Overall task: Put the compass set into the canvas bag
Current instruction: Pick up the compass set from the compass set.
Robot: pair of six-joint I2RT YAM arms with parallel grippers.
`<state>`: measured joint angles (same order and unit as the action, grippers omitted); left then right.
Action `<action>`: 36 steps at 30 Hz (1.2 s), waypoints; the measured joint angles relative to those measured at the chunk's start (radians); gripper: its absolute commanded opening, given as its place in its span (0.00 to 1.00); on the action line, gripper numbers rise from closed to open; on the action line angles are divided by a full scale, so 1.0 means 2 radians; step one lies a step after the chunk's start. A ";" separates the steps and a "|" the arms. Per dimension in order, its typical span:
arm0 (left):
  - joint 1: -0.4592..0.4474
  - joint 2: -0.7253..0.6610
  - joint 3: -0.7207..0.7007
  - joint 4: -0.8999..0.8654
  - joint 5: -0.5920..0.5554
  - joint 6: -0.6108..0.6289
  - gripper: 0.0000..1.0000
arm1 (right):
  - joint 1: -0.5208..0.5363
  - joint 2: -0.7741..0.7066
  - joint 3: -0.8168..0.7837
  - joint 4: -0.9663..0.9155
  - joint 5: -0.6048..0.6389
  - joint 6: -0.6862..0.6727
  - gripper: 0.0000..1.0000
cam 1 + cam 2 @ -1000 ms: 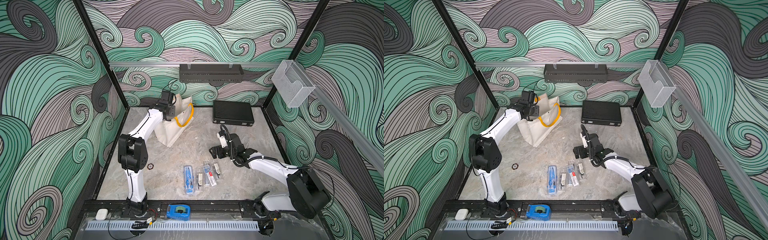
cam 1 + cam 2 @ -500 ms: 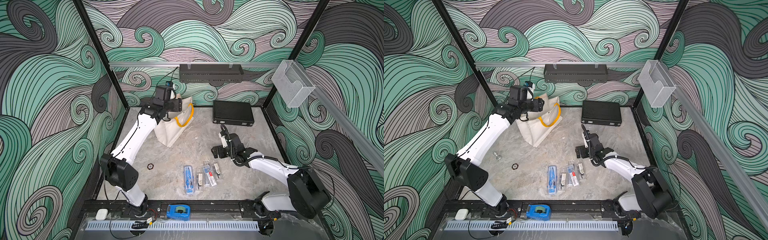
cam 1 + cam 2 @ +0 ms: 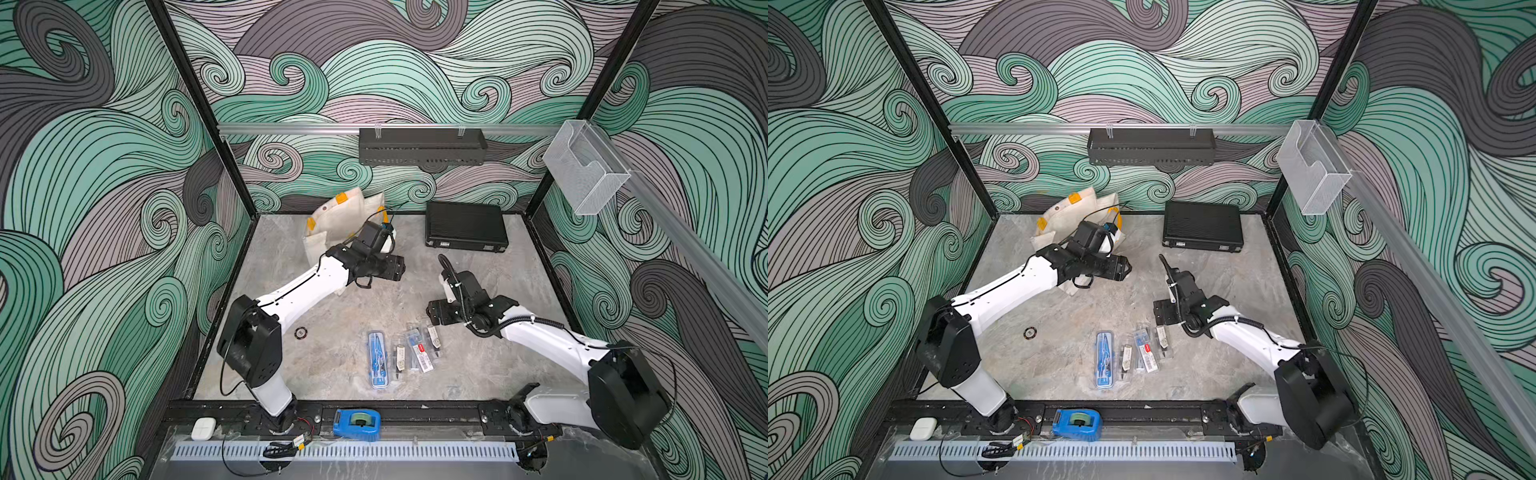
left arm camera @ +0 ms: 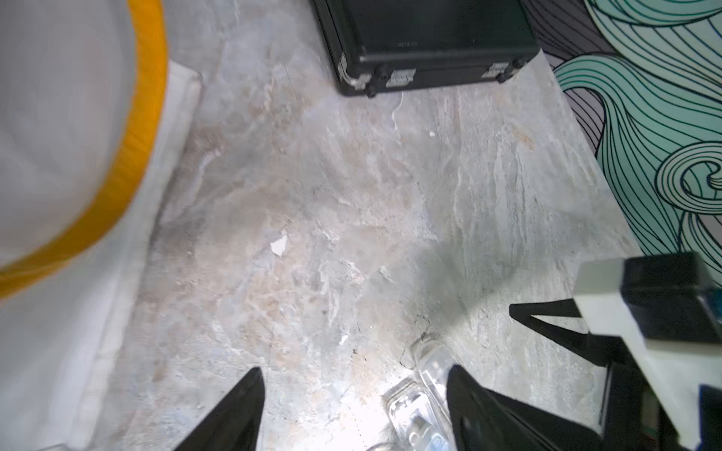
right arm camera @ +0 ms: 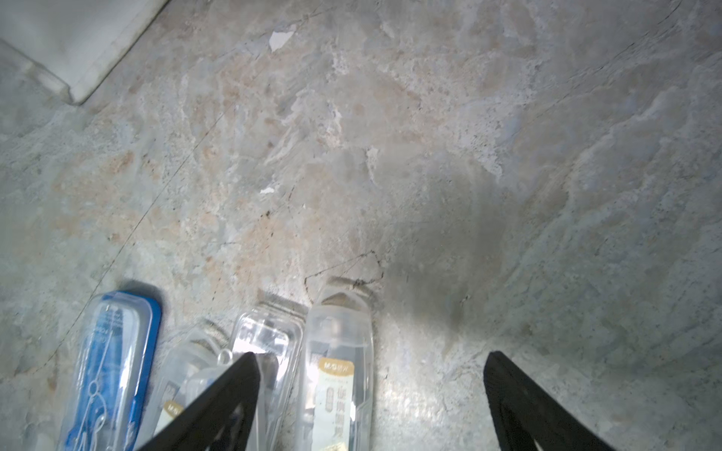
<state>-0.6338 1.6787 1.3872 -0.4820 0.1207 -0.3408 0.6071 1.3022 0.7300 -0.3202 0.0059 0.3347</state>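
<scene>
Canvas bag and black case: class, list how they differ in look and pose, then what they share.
The canvas bag is off-white cloth with yellow handles; the black case is dark and rigid. The canvas bag slumps rumpled; the black case lies flat. The left arm overlaps the canvas bag, not the black case. Both sit far back on the table.

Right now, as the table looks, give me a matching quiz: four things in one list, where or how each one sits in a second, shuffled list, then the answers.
Things:
1. canvas bag
2. black case
3. compass set
4. clear bin

Places or states:
A. hung up high
B. in a row with small clear packs
C. crumpled, at the back
D. flat and shut, at the back

Pairs: 1-C, 2-D, 3-B, 4-A
</scene>
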 measured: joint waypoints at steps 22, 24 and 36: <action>-0.004 0.034 -0.040 0.054 0.031 -0.109 0.75 | 0.171 -0.047 -0.038 -0.072 -0.016 0.019 0.78; -0.004 0.034 -0.043 0.059 0.030 -0.113 0.75 | 0.179 -0.035 -0.038 -0.072 -0.014 0.022 0.78; -0.001 0.034 -0.073 0.082 0.027 -0.127 0.78 | 0.211 0.040 -0.018 -0.065 0.000 0.031 0.56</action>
<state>-0.6353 1.7458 1.2407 -0.3176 0.1757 -0.5945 1.0286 1.3823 0.6949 -0.4507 0.0063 0.3965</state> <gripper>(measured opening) 0.775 0.611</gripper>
